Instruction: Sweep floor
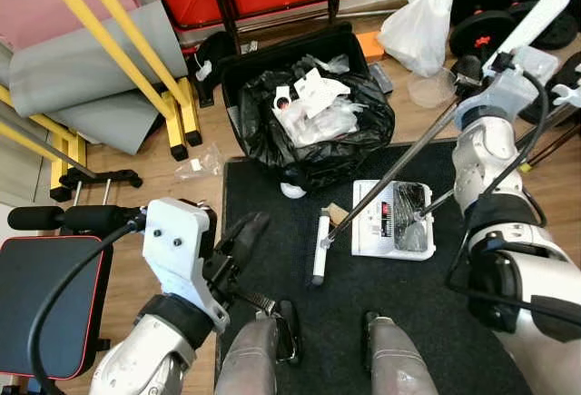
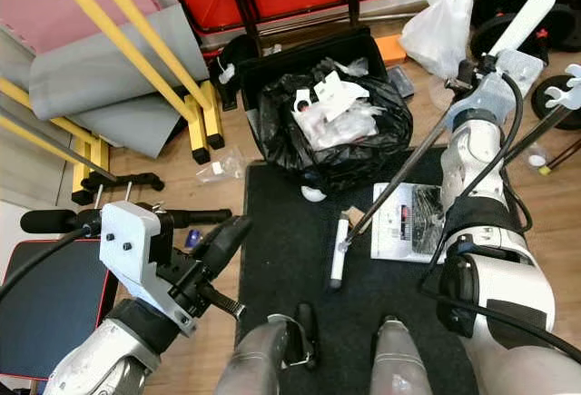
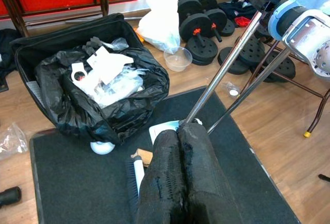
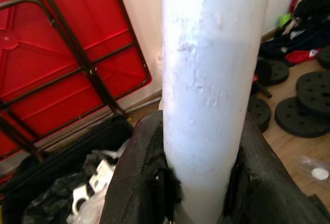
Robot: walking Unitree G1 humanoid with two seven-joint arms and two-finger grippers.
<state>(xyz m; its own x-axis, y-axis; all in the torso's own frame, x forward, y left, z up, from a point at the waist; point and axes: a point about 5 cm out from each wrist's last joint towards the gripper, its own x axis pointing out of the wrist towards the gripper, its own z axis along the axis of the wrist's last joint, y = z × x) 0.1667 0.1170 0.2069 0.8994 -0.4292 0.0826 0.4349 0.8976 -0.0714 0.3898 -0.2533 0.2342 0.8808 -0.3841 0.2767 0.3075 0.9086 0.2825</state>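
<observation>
The right gripper (image 4: 198, 183) is closed on the white upper grip of the broom handle (image 1: 399, 168), with 1 black finger on each side of the tube; the wrist view shows the pads pressed against it. From that grip, high on the right near the dumbbell weights (image 1: 495, 14), the metal shaft slants down and to the left, so its long axis runs from far right to near centre, ending at the broom head (image 1: 320, 248), which lies on the black mat (image 1: 272, 322) as a pale bar pointing roughly near to far. Just right of the head sits the white dustpan (image 1: 392, 220), flat on the mat with dark debris in it; a 2nd thin metal rod rises from it toward the right arm. Just beyond both, the black bin with its bag (image 1: 313, 109) stands stuffed with white and clear scraps at the far edge of the mat, and a small white ball (image 1: 292, 190) rests at its base. The left gripper (image 1: 241, 245) hovers low on the near left with its 2 fingers pressed together and empty, pointing toward the broom head, which lies just ahead and to the right of them. Judging from this, the sweeping stroke belongs to the right arm, and the head would need to travel right toward the dustpan mouth.
</observation>
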